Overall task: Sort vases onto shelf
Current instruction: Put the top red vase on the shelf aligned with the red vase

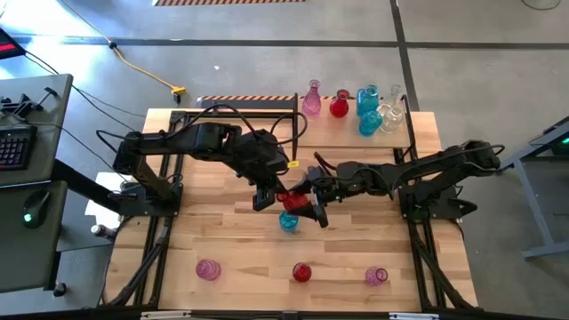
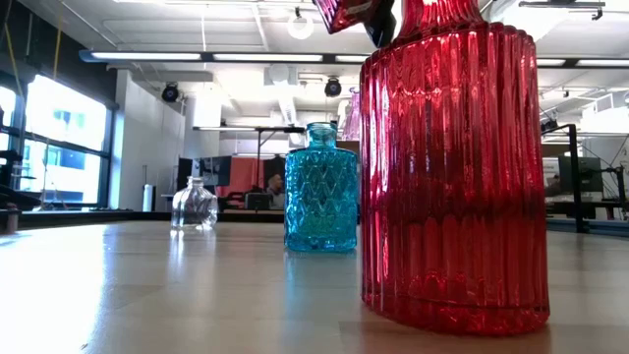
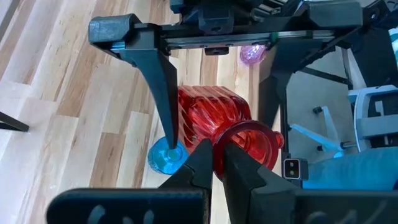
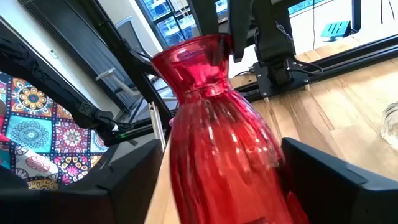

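Probably a robotics lab: concrete floor [image 1: 267,36], ceiling strip lights [image 2: 206,57], monitors [image 2: 588,174] and desks behind the table [image 1: 222,249].

Ribbed red vase [image 3: 214,118] (mid-table); tilted

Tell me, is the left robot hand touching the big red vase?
Touching. In the left wrist view, the left gripper has its jaws pinched shut on the rim of the red vase, with no gap showing.
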Available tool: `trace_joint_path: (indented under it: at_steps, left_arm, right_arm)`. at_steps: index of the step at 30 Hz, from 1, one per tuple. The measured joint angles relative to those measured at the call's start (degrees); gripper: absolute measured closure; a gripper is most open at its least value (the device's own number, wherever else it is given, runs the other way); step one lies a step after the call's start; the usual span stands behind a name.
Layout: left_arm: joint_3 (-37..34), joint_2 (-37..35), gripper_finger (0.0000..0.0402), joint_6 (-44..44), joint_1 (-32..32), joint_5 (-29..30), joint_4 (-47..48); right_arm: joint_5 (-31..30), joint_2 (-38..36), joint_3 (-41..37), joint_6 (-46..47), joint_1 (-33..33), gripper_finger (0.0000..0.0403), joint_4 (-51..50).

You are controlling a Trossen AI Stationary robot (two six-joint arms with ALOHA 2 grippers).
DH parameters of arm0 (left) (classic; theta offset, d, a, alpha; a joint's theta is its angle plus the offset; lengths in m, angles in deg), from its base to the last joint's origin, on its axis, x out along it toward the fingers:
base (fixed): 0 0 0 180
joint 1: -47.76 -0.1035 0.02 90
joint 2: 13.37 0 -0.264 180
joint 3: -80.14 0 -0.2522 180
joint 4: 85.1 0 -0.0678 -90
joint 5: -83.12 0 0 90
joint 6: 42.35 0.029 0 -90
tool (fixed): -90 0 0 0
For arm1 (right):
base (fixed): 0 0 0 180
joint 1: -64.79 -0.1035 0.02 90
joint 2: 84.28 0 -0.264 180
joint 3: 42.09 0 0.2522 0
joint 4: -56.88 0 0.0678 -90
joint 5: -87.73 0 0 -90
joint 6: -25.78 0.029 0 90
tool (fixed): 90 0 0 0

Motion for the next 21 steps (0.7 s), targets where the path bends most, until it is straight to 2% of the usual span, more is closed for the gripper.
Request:
trace_joint_path:
  at_steps: [10, 21]
  left_arm:
    - [0.0, 0.0, 0.0382, -0.1, -0.8, 0.0, -0.4]
    - [0.0, 0.6, 0.0372, -0.1, -1.4, 2.0, -2.2]
  right_arm:
    - [1.7, 0.0, 0.1, -0.2, 0.0, 0.0207, 0.3]
    - [1.9, 0.0, 0.0, -0.1, 0.0, 0.0214, -0.7]
